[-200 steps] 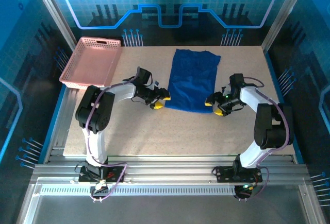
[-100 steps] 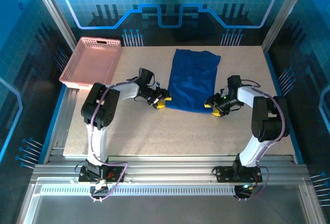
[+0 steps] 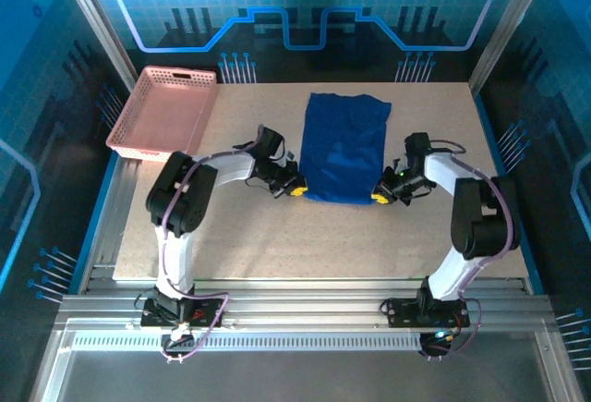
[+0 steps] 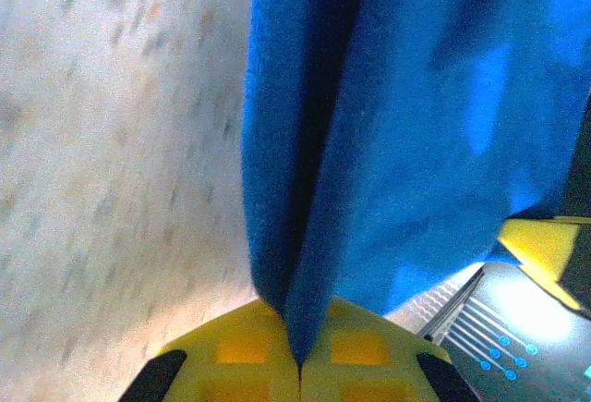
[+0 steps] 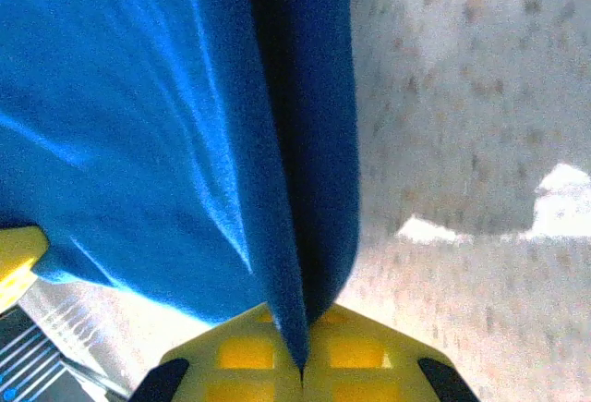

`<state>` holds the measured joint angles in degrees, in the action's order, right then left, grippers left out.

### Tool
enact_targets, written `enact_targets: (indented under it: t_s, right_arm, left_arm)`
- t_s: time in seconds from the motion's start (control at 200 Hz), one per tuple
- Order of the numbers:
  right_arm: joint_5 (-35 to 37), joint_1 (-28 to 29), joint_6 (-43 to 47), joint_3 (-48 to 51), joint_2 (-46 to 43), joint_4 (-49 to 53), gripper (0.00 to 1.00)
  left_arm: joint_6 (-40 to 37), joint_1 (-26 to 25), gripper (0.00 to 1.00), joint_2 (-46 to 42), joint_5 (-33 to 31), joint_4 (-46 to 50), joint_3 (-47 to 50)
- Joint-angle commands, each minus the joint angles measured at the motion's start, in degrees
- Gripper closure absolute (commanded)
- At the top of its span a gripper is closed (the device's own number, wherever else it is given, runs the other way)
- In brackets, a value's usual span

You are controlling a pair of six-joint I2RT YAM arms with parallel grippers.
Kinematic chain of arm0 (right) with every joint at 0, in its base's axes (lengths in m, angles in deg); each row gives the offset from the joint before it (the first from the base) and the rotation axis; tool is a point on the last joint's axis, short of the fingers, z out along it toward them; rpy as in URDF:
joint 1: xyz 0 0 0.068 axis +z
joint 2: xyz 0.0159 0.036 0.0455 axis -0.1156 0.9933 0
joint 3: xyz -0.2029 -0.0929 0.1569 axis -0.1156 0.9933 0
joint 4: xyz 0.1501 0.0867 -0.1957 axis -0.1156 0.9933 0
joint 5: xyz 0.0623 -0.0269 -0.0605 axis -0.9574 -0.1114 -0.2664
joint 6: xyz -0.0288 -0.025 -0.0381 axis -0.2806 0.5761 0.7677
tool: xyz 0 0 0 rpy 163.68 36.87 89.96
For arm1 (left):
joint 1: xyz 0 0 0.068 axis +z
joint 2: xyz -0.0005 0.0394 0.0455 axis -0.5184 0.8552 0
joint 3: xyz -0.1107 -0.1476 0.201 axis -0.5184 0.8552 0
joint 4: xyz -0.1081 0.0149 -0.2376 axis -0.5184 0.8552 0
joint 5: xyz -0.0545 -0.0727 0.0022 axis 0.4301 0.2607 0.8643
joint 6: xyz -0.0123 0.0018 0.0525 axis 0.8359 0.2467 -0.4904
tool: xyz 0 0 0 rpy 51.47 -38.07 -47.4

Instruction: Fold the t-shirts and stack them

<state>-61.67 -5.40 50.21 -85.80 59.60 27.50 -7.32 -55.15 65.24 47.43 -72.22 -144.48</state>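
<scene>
As I scan the overhead view from the left, the pink basket (image 3: 164, 111) comes first. It stands well to the left of the t-shirt (image 3: 346, 148), level with its far half and not touching it.

Next is the left gripper (image 3: 294, 188), right against the t-shirt's near left corner. On the left wrist camera its yellow pads (image 4: 240, 347) are pressed together with a doubled fold of blue cloth pinched in the seam between them. The cloth rises out of the pinch and spreads away to the right, and the speckled table (image 3: 277, 236) lies bare to the left of the t-shirt's edge.

The t-shirt itself is a long royal-blue strip, folded lengthwise. It lies on the table between the two grippers and runs away from the arm bases, with plain blue cloth facing up. Its far end is slightly wider than its near end.

At the t-shirt's near right corner is the right gripper (image 3: 380, 196), touching the cloth. The right wrist camera shows its yellow pads (image 5: 360, 347) closed on a fold of that same blue cloth. From there the t-shirt spreads to the left, with bare table to the right of its edge.
</scene>
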Motion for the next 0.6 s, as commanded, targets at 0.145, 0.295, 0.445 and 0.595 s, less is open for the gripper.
enact_targets:
  t_s: [0.145, 0.295, 0.445, 0.595]
  right_arm:
    - [-0.6, 3.7, -1.6, 11.1, -16.8, 10.4, 0.99]
    - [0.3, 9.8, -6.8, 14.6, -24.7, 13.2, 0.99]
    - [2.3, 11.6, -8.3, 10.9, -29.0, 17.8, 0.99]
    - [2.3, 11.4, -6.9, 2.2, -25.6, 19.2, 0.99]
  left_arm:
    - [2.4, -3.1, 1.00, -17.0, -4.8, 4.0, 15.2]
    - [7.7, -7.0, 1.00, -24.1, -5.9, 4.1, 20.6]
    - [9.7, -7.9, 1.00, -30.7, -7.0, 8.5, 20.4]
    - [10.0, -6.0, 1.00, -31.4, -5.4, 10.1, 13.4]
